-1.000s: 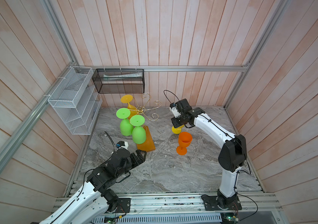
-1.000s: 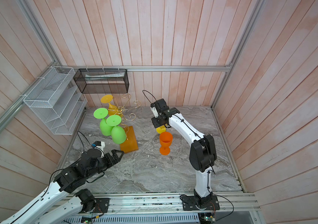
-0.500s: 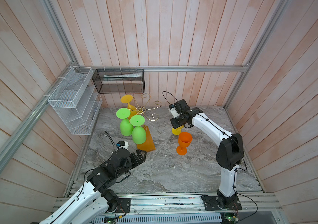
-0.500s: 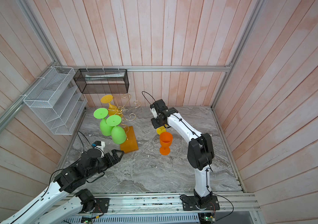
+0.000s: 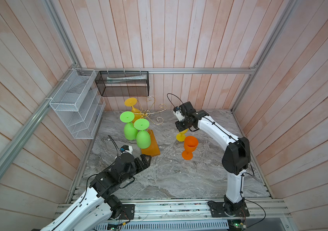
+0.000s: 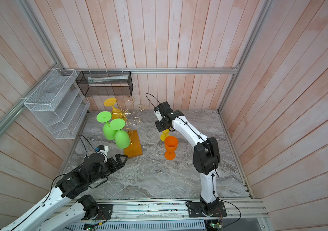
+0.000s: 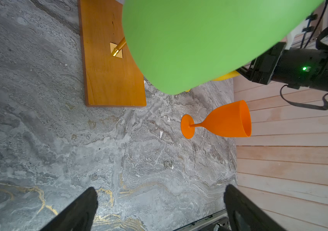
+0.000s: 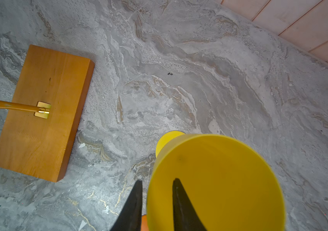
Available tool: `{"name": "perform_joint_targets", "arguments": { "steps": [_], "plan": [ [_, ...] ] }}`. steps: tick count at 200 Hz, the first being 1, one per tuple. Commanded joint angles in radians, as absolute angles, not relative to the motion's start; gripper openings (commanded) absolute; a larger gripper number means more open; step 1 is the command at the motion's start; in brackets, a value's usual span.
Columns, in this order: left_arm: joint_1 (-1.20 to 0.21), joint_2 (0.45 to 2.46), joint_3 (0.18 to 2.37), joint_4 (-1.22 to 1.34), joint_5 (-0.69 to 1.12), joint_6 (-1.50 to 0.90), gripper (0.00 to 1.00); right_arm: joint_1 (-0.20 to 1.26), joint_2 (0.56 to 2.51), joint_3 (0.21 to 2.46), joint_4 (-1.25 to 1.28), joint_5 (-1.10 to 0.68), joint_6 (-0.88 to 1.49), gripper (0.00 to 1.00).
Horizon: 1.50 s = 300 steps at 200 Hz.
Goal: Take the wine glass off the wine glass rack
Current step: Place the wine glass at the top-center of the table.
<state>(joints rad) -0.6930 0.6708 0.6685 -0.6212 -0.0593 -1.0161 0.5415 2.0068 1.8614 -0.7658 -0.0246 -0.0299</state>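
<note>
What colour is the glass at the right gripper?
Yellow glass, clearest in the right wrist view.

Seeing a white wire-mesh shelf (image 5: 75,104) hanging on the side wall, ahead of the left gripper (image 5: 146,160), off to its left and higher up. Seeing a black mesh basket (image 5: 123,88) hanging on the back wall ahead of it, holding something pale (image 5: 126,77). Seeing a grey marble tabletop (image 5: 169,176) lying beneath it, with pink plank walls (image 5: 179,40) and an aluminium rail (image 5: 199,70) standing beyond.
</note>
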Motion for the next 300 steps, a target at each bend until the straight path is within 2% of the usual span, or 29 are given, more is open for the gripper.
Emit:
{"name": "perform_joint_targets", "arguments": {
  "steps": [1,62,103,138,191,259,300],
  "plan": [
    [-0.69,0.658,0.705,-0.626,-0.068,-0.99,1.0,0.54,1.969,1.876,-0.754,-0.04,-0.025,0.32],
    [-0.689,0.625,0.705,-0.69,-0.09,-0.986,1.0,0.539,1.833,1.784,-0.643,-0.049,0.0,0.47],
    [-0.69,0.581,0.702,-0.736,-0.114,-1.002,1.0,0.541,1.682,1.616,-0.438,-0.064,0.058,0.54],
    [-0.689,0.593,0.769,-0.769,-0.14,-0.989,1.0,0.542,1.564,1.492,-0.288,-0.053,0.122,0.56],
    [-0.657,0.709,1.049,-0.895,-0.221,-0.889,1.0,0.548,1.443,1.385,-0.188,-0.036,0.19,0.56],
    [-0.469,0.858,1.343,-0.886,-0.049,-0.82,0.97,0.603,1.401,1.316,-0.166,-0.013,0.165,0.55],
    [-0.237,0.974,1.46,-0.834,0.179,-0.778,0.94,0.648,1.359,1.281,-0.127,-0.007,0.13,0.54]
  ]
}}
